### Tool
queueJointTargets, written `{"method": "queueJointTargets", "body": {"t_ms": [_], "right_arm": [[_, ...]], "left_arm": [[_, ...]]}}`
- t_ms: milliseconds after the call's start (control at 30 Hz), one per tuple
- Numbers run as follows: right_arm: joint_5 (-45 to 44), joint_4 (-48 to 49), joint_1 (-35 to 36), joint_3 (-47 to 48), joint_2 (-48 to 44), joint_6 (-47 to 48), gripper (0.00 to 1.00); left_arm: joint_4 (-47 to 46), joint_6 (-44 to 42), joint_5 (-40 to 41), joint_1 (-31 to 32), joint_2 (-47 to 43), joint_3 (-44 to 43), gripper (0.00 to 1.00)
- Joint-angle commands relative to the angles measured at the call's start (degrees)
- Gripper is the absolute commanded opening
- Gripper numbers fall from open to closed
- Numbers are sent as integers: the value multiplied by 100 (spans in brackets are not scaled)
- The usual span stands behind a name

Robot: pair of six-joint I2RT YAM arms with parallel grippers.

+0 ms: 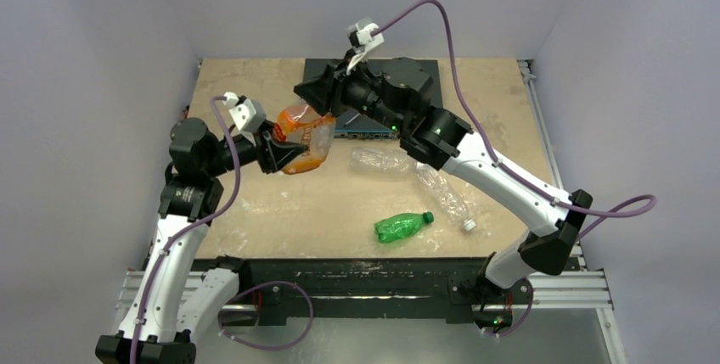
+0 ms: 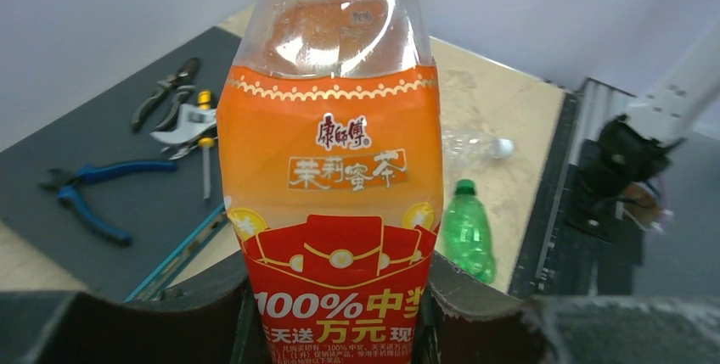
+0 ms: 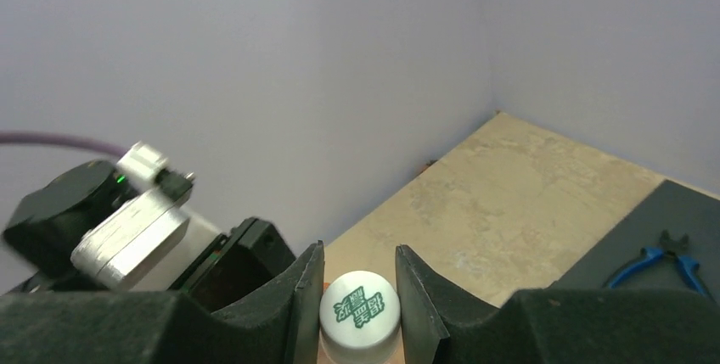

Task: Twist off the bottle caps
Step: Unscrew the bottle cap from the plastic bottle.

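The squat bottle with the orange label (image 1: pixel 304 133) is held in the air over the table's back left, and it fills the left wrist view (image 2: pixel 331 169). My left gripper (image 1: pixel 284 156) is shut on its lower body (image 2: pixel 335 313). My right gripper (image 1: pixel 312 97) is closed around its white cap (image 3: pixel 360 309), one finger on each side (image 3: pixel 360 283). A green bottle (image 1: pixel 401 226) with a green cap (image 1: pixel 429 217) lies near the front. Two clear crinkled bottles (image 1: pixel 382 159) (image 1: pixel 446 194) lie at mid-table, one with a white cap (image 1: pixel 469 225).
A dark mat (image 1: pixel 416 71) lies at the back of the table with pliers (image 2: pixel 165 92), blue-handled pliers (image 2: pixel 85 198) and other tools on it. Walls close in the back and both sides. The green bottle (image 2: pixel 467 232) lies near the table's front rail.
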State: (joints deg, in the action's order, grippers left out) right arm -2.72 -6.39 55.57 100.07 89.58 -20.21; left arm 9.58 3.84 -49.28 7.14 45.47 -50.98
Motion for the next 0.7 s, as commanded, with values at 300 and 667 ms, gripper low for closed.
{"method": "queueJointTargets", "body": {"t_ms": [300,667], "right_arm": [[4411,1864,-336,-1687,-1530,255,0],[762,297,-333,-683,-1258,323,71]], "left_arm": [[-93,1070,-3112,59,452,-1084,0],[1095,-823,-1696,60,411,-1208,0]]}}
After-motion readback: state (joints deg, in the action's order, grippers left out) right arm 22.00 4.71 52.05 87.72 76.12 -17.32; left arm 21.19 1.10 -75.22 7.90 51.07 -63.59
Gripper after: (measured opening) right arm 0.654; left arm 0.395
